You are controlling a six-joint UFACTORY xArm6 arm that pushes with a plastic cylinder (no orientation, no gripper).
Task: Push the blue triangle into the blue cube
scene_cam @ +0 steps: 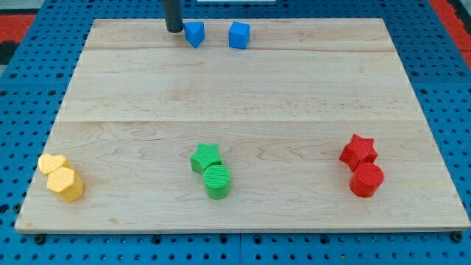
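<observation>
The blue triangle (194,34) lies near the view's top edge of the wooden board (243,88). The blue cube (239,34) sits a short gap to its right, not touching it. My tip (174,30) stands just left of the blue triangle, very close to it; I cannot tell if they touch.
A green star (207,156) and green cylinder (217,181) sit together at the bottom centre. A red star (359,151) and red cylinder (366,179) sit at the bottom right. A yellow heart (51,163) and yellow hexagon (66,184) sit at the bottom left.
</observation>
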